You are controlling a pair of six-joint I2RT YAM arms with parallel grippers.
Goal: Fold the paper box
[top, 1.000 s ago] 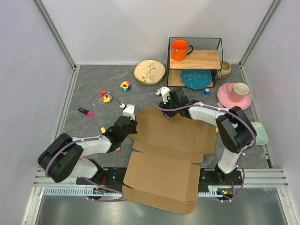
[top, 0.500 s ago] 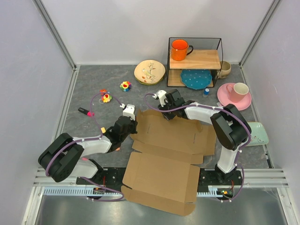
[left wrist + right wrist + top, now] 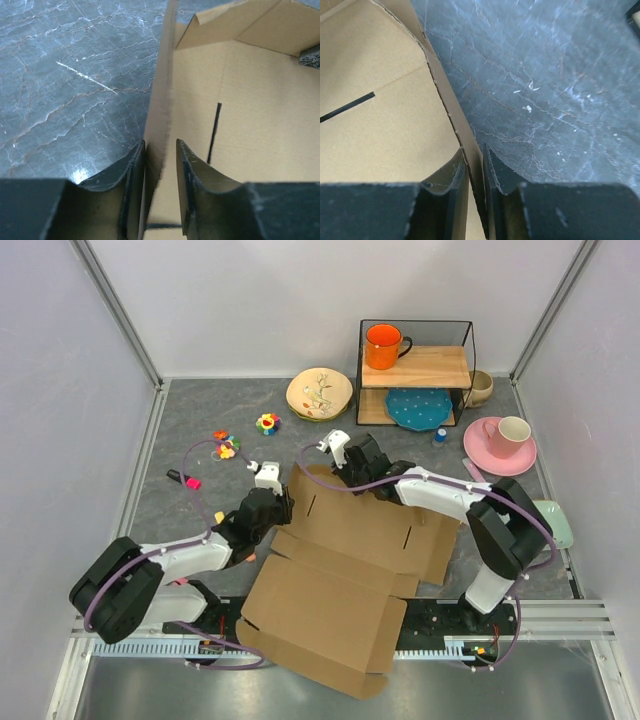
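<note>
The box (image 3: 350, 530) lies spread out on the desk (image 3: 190, 430) between my two arms, its near panel reaching past the desk's near edge. My left jaws straddle the raised left flap (image 3: 162, 100) near its far corner. The cardboard edge stands between the fingers (image 3: 127, 175), against one and with a sliver of gap at the other, so they are released around it, not pinching. My right jaws are at the far flap (image 3: 445, 100), where the sheet fills the narrow gap between both fingers (image 3: 497, 175). I read that as clenched on the box.

I judge the box light and thin, stiff only across its panels. It should hinge readily at the creases and buckle if I squeeze or twist it mid-panel. The surface looks matte, so it should not slip much in a pinch. Being so light, though, the sheet may slide over the desk if I push one side alone. The best hold is on flap edges close to a crease, one on each side.
</note>
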